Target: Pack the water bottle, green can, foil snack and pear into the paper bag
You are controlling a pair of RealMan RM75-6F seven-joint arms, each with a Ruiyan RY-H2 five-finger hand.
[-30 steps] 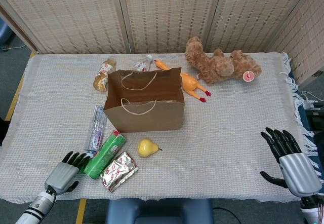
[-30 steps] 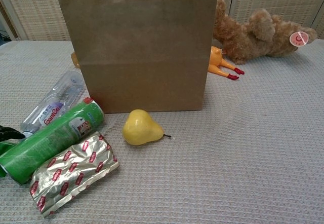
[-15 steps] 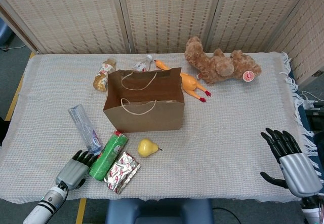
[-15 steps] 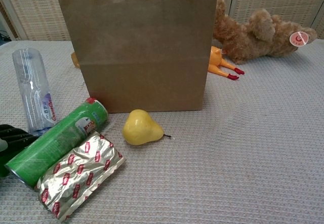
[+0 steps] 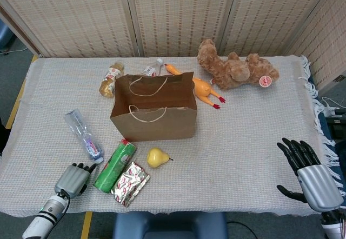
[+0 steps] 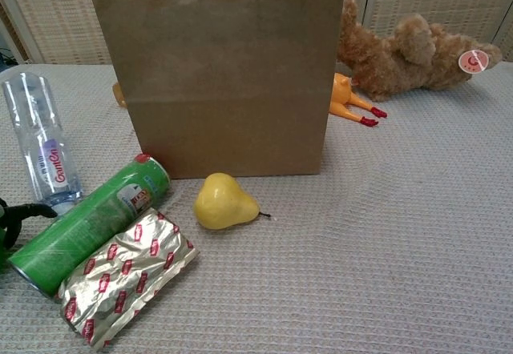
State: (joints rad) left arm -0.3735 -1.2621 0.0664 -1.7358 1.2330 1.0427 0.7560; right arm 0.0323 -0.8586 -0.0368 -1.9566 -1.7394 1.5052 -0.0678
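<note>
The brown paper bag (image 5: 154, 114) (image 6: 224, 74) stands upright with its top open. In front of it to the left lie the clear water bottle (image 5: 84, 136) (image 6: 40, 150), the green can (image 5: 115, 165) (image 6: 88, 226) and the foil snack (image 5: 130, 183) (image 6: 128, 278). The yellow pear (image 5: 157, 157) (image 6: 224, 202) rests just before the bag. My left hand (image 5: 72, 179) (image 6: 12, 219) sits at the front edge, fingers reaching toward the can's base and the bottle's cap, holding nothing. My right hand (image 5: 313, 179) hovers far right, fingers spread, empty.
Behind the bag lie a brown teddy bear (image 5: 238, 68) (image 6: 413, 50), an orange rubber chicken (image 5: 203, 90) (image 6: 349, 102) and two small bottles (image 5: 111, 79) (image 5: 151, 68). A folding screen stands behind the table. The table's front edge runs just below the foil snack.
The water bottle has swung away from the can to the left and now lies apart, on a diagonal. The can and foil snack shifted slightly. My left hand stayed roughly in place and mostly closed.
</note>
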